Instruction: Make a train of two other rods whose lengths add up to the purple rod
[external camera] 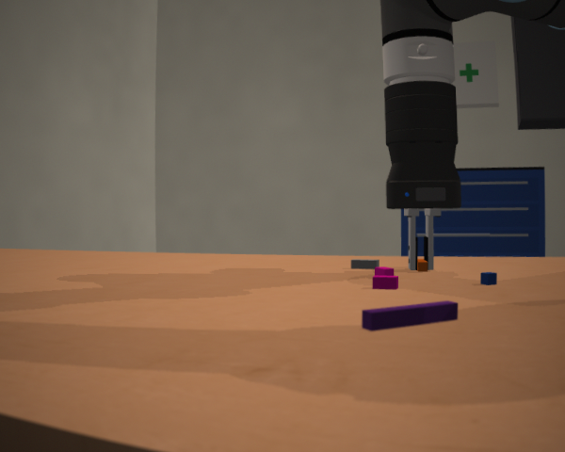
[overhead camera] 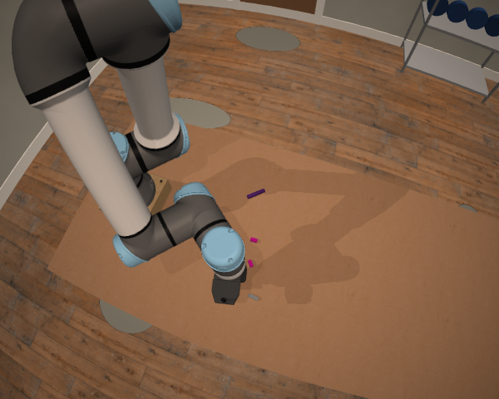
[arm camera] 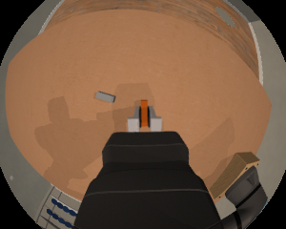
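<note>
a: brown table top [external camera: 127, 340], grey wall behind. where is the gripper [external camera: 420, 265]?
b: down at the table, jaws clenched on the orange rod [external camera: 422, 265].
a: and the purple rod [external camera: 409, 314]?
b: lying flat, apart, nearer the exterior camera; two magenta rods [external camera: 385, 282] between.

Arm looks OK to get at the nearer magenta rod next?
Probably yes, but not right now: the hand is shut on the orange rod. The nearer magenta rod lies close by with nothing over it; the other magenta rod sits just behind.
</note>
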`<state>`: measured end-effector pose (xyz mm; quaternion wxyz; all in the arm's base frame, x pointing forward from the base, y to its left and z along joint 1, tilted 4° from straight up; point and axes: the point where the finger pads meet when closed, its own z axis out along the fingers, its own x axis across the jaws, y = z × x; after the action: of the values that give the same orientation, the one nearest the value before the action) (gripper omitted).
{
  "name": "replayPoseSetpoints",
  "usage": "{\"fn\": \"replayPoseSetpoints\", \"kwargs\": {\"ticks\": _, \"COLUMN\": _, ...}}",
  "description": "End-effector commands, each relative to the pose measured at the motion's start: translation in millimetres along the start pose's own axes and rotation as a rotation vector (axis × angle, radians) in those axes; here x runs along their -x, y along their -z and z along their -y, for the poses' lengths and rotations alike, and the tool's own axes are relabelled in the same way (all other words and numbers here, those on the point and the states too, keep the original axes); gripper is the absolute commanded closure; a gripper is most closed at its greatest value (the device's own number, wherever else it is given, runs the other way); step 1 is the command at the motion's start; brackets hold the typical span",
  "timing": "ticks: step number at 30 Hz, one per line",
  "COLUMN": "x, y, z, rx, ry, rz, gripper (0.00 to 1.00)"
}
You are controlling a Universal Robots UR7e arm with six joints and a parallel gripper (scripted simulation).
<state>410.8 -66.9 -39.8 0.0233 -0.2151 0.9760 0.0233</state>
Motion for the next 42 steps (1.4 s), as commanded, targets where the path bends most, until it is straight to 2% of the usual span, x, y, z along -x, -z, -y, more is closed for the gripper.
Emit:
{"fn": "replayPoseSetpoints", "kwargs": {"ticks": 1, "x": 0, "y": 6.6, "z": 0, "rx": -0.001, "ry": 0.0, "rz": 0.001, "gripper": 0.76}}
{"fn": "replayPoseSetpoints", "kwargs": {"ticks": 6, "x": 0, "y": 23.2, "z": 0, "rx": -0.001, "ry": 0.0, "rz": 0.001, "gripper": 0.76}}
{"fn": "replayPoseSetpoints", "kwargs": {"ticks": 8, "x": 0, "y": 23.2, "z": 0, "rx": -0.001, "ry": 0.0, "rz": 0.001, "gripper": 0.76}}
{"fn": "replayPoseSetpoints", "kwargs": {"ticks": 19, "x": 0, "y": 78.5, "z": 0, "rx": -0.001, "ry": 0.0, "rz": 0.001, "gripper": 0.76}}
{"fn": "replayPoseSetpoints", "kwargs": {"ticks": 23, "x": 0, "y": 92.8, "z": 0, "rx": -0.001, "ry": 0.0, "rz": 0.001, "gripper": 0.76}}
{"fn": "replayPoseSetpoints", "kwargs": {"ticks": 30, "x": 0, "y": 99.3, "z": 0, "rx": -0.001, "ry": 0.0, "rz": 0.001, "gripper": 0.76}}
{"fn": "replayPoseSetpoints", "kwargs": {"ticks": 42, "x": 2, "y": 99.6, "z": -1, "rx": -0.001, "ry": 0.013, "rz": 0.001, "gripper": 0.76}}
